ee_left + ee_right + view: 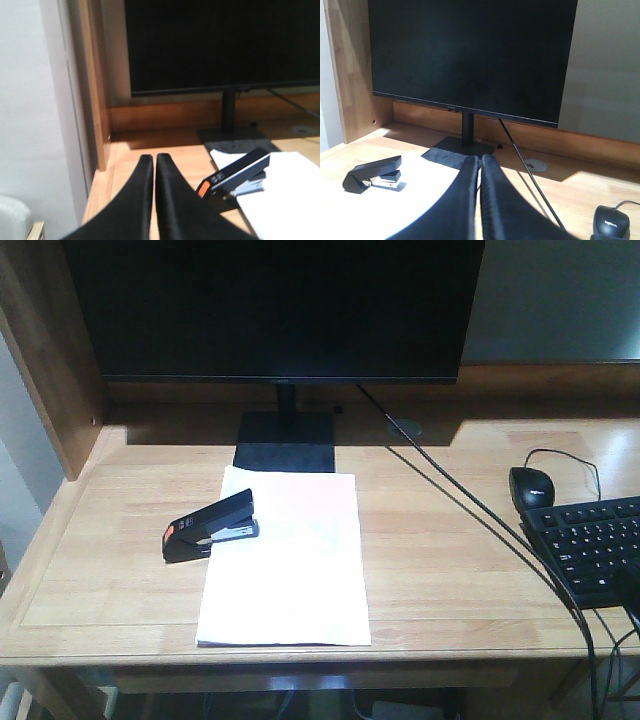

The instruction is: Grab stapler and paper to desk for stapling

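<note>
Stapler [211, 526] lies on the desk [450, 560], its front end resting over the left edge of the paper [285, 560] and its orange rear tab pointing toward the desk's left side. From my front view I record it tilted, upper arm raised slightly above the silvery channel. The paper is 1 white sheet lying flat, just in front of the monitor [275, 305] base, its near edge close to the desk's front edge.

Through the left wrist view I see the left gripper [154, 159] with its 2 black fingers pressed together, holding nothing. It hangs in front of the desk's left part, with the stapler to its right and apart from it. The orange tab and the paper show clearly there.

Through the right wrist view I see the right gripper [480, 159] also pressed together and holding nothing, positioned at the desk's right side by the keyboard. The stapler sits to its left, well apart.

Only the right gripper's tip appears in my front view.

On the desk's right side I note a mouse [532, 486] and, just beside it, a keyboard [590, 550], both well apart from the paper. A dark cable [470, 510] runs diagonally across the desk from behind the monitor toward the front right edge.
</note>
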Motion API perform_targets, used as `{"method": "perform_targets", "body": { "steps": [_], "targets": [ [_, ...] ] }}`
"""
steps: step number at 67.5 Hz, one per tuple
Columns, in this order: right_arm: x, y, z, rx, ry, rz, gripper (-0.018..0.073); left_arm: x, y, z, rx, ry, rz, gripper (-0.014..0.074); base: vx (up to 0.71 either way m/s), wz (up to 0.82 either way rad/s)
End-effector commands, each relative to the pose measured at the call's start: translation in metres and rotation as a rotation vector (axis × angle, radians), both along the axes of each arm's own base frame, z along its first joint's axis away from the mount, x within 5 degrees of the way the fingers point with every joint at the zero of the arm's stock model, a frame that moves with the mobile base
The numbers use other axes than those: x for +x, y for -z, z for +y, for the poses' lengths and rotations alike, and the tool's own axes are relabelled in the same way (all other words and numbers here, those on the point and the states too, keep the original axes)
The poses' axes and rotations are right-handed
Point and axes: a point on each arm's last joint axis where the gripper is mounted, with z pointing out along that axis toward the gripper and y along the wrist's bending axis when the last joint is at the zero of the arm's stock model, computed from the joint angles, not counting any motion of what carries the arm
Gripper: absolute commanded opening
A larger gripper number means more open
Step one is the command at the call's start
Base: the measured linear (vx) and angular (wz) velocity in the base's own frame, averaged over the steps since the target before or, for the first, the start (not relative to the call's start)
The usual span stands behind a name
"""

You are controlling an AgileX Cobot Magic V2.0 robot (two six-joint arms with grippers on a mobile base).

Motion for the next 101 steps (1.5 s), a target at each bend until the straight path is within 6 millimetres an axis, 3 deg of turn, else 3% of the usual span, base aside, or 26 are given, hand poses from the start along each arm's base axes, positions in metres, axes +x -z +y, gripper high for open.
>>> {"method": "perform_targets", "body": {
  "steps": [1,83,101],
  "targets": [
    [0.001,-0.01,-0.002,-0.003,0.03,-0.033,-0.0009,-0.001,-0.006,0.0,-0.014,0.01,-0.095,-0.0006,0.0,0.0],
    [0.002,-0.009,-0.006,0.009,0.072,-0.017,-0.0009,-0.001,-0.002,0.0,-0.011,0.011,-0.061,-0.0006,0.0,0.0],
    [0.004,0.001,-0.011,-0.141,0.122,0.039,-0.0009,-0.001,-0.002,0.0,-0.011,0.011,-0.061,-0.0006,0.0,0.0]
  ]
}}
